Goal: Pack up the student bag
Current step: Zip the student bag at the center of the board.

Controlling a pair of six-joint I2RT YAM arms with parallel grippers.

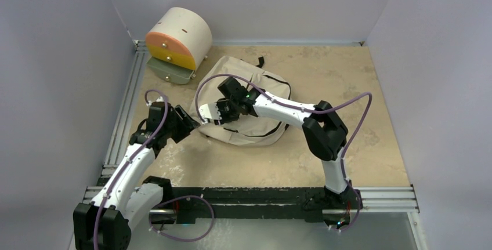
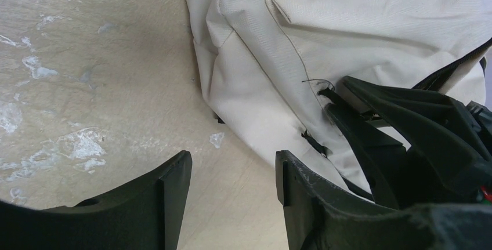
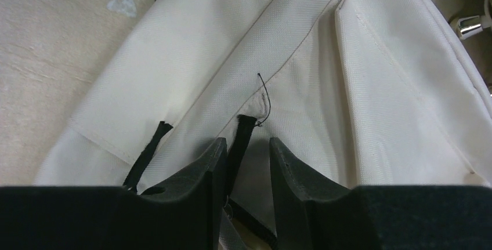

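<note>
The student bag (image 1: 258, 79) lies flat on the surface (image 1: 360, 87), left of the middle and nearer the far edge than the near one. Its upper left end lies close to the cream-and-orange drawer unit (image 1: 180, 41), which stands in the far left corner. Both arms reach to the bag's near left end. The left fingers (image 2: 168, 198) stand released and well apart just beside the bag's edge, with only bare surface between them. The right fingers (image 3: 203, 186) are over the cream fabric, partly apart. A short black pull tab on the bag's zipper runs down into the gap between them. It lies against the inner face of one finger, with pale fabric showing between it and the other, so the fingers are not clenched on it.
</note>
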